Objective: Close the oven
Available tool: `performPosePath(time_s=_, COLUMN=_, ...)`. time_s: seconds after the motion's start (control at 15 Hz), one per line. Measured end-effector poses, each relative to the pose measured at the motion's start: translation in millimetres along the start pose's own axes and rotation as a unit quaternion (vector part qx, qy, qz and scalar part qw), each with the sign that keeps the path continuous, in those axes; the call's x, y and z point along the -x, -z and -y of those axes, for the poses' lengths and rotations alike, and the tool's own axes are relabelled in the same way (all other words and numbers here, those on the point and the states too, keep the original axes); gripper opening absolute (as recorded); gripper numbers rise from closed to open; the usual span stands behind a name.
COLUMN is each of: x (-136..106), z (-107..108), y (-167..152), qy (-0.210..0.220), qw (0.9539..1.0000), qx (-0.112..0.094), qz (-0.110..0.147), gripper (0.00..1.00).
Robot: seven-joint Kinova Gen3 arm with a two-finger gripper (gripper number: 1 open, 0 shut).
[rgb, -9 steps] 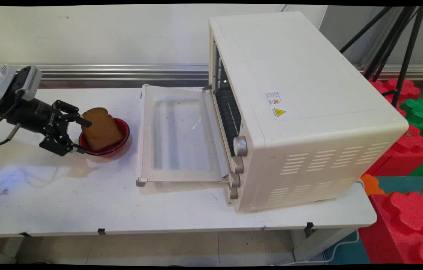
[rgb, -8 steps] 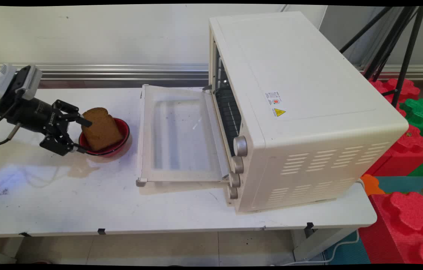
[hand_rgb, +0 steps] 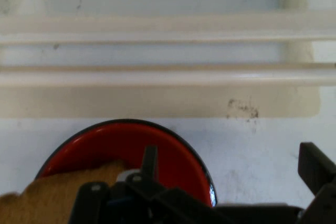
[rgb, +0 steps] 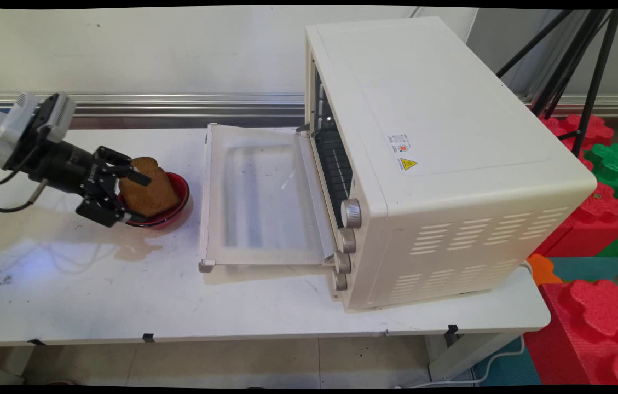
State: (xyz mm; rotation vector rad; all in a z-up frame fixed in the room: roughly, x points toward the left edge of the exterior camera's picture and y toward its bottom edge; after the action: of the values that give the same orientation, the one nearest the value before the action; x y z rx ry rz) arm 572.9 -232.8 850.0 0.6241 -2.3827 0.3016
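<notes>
A brown bread slice (rgb: 154, 191) stands tilted in a red bowl (rgb: 182, 190) on the white table, left of the oven's lowered door. My gripper (rgb: 134, 199) reaches in from the left, low at the bowl, and is open. Its far finger crosses in front of the bread and its near finger is at the bowl's near left rim. In the hand view the bread (hand_rgb: 47, 200) shows left of the left finger, with the bowl (hand_rgb: 163, 140) and bare table between the fingers of the gripper (hand_rgb: 230, 155). Whether a finger touches the bread is unclear.
A cream toaster oven (rgb: 440, 137) fills the table's right half. Its glass door (rgb: 259, 191) lies folded down flat just right of the bowl, and the door's edge (hand_rgb: 157, 74) runs across ahead of the hand. Red and green foam blocks (rgb: 593, 323) and a tripod stand off the right end.
The gripper has moved right, towards the bowl; its far finger now overlaps the bread more, and the near finger has reached the bowl's rim. Bowl and oven have stayed put.
</notes>
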Motion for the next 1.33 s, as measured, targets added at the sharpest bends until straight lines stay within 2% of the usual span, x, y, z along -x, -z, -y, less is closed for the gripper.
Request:
performPosePath(time_s=0.67, x=-8, z=-13, y=-45, qy=-0.009, qw=0.9996, qx=0.027, qz=-0.011, gripper=1.0)
performPosePath(time_s=1.33, x=-5, z=-28, y=-80, qy=-0.027, qw=0.9981, qx=0.055, qz=-0.003, gripper=1.0)
